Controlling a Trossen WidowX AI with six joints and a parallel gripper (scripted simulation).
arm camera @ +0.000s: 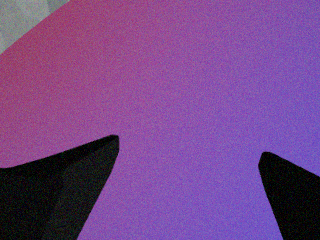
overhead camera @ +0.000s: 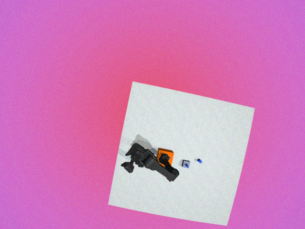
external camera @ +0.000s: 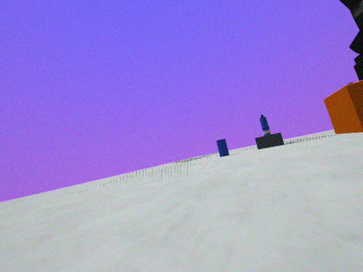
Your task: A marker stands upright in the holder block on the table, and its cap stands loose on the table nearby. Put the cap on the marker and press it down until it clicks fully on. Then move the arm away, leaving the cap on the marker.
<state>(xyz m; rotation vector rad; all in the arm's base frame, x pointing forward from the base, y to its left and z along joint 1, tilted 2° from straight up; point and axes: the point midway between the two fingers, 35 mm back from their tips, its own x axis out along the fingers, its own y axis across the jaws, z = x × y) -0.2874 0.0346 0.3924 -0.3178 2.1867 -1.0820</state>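
A blue marker [overhead camera: 186,165] [external camera: 264,124] stands upright in a dark holder block [overhead camera: 183,161] [external camera: 269,140] on the white table [overhead camera: 192,123] [external camera: 205,219]. Its blue cap [overhead camera: 199,161] [external camera: 222,147] stands loose on the table a short way beyond the holder, apart from it. My gripper [overhead camera: 174,175] [arm camera: 190,151] is open and empty, with its two dark fingers spread wide in the wrist view. It sits at the end of the folded arm, on the far side of the arm's base from the holder. The wrist view shows neither marker nor cap.
An orange box [overhead camera: 165,154] [external camera: 344,108] stands on the table and is the arm's base [overhead camera: 134,153]. A dark part of the arm [external camera: 358,43] shows above the box in the exterior view. The table's edge [arm camera: 27,0] shows in the wrist view's corner.
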